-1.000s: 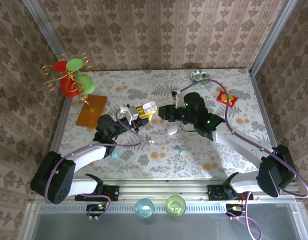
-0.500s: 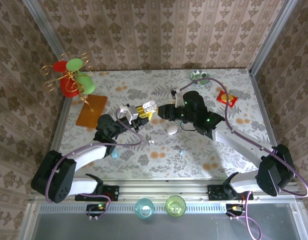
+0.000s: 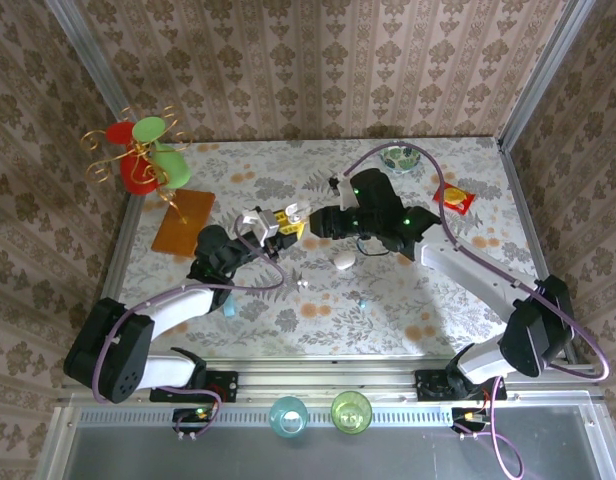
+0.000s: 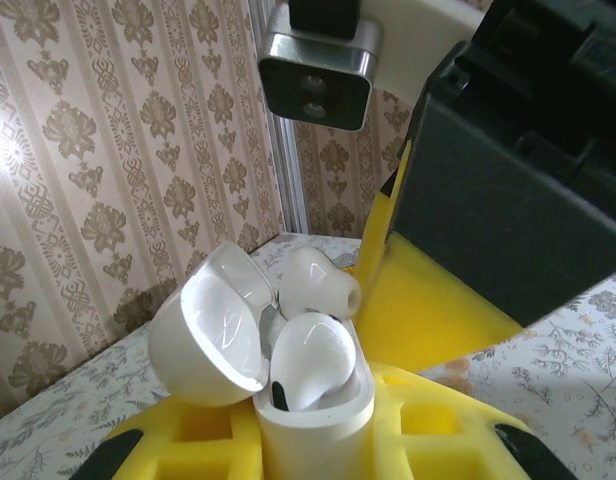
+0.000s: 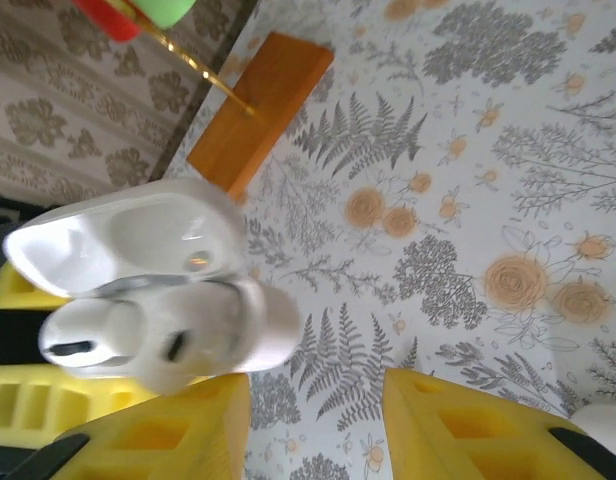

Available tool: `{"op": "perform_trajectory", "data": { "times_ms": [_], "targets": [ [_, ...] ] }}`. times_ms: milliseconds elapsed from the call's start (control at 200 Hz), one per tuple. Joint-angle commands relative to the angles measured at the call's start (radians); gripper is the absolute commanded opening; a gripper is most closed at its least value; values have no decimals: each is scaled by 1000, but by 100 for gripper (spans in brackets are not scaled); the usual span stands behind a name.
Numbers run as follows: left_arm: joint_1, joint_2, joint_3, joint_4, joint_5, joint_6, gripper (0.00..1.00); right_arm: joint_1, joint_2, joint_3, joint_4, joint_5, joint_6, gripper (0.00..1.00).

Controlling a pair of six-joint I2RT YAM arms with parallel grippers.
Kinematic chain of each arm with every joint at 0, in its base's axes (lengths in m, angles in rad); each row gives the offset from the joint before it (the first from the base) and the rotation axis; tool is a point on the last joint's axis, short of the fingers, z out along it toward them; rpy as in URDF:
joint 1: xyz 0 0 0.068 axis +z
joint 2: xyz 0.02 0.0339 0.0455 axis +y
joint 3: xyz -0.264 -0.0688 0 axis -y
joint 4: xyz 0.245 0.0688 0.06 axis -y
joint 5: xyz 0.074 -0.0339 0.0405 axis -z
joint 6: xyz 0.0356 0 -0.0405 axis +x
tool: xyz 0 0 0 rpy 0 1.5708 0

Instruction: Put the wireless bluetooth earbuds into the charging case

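Note:
A white charging case (image 4: 313, 425) stands upright between the yellow fingers (image 4: 188, 440) of my left gripper (image 4: 313, 450), which is shut on it. Its lid (image 4: 203, 335) hangs open to the left. One white earbud (image 4: 310, 360) sits in the case, and a second earbud (image 4: 318, 285) behind it stands higher, its tip poking out. My right gripper (image 5: 313, 425) is open, nothing between its yellow fingers (image 5: 468, 420), with the case (image 5: 258, 325) just beyond its left finger. In the top view the case (image 3: 294, 213) is held mid-table between the left gripper (image 3: 273, 222) and the right gripper (image 3: 316, 222).
A white oval pebble (image 3: 344, 259), a tiny white bit (image 3: 301, 284) and small light-blue bits (image 3: 362, 300) lie on the patterned table. An orange board (image 3: 183, 222) and a red-green ornament stand (image 3: 143, 155) are at the left. A bowl (image 3: 400, 155) and a red packet (image 3: 453, 198) sit at the back right.
The right arm's wrist has shifted a little left and farther back, and its jaws have widened. The left arm and the case have stayed put.

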State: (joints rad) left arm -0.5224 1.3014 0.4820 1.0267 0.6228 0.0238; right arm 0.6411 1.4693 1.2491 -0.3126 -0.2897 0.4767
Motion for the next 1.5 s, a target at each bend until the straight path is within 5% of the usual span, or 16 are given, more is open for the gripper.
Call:
{"op": "perform_trajectory", "data": {
  "times_ms": [0, 545, 805, 1495],
  "targets": [
    [-10, 9, 27, -24, 28, 33, 0, 15, 33, 72, -115, -33, -52, 42],
    [16, 42, 3, 96, 30, -50, 0, 7, -132, -58, -21, -129, -124, 52],
    [22, 38, 0, 109, 48, -65, 0, -66, -219, -159, 59, -89, -44, 47],
    [19, 30, 1, 90, 110, -64, 0, -83, -84, -52, 127, -182, -7, 44]
  ]
}}
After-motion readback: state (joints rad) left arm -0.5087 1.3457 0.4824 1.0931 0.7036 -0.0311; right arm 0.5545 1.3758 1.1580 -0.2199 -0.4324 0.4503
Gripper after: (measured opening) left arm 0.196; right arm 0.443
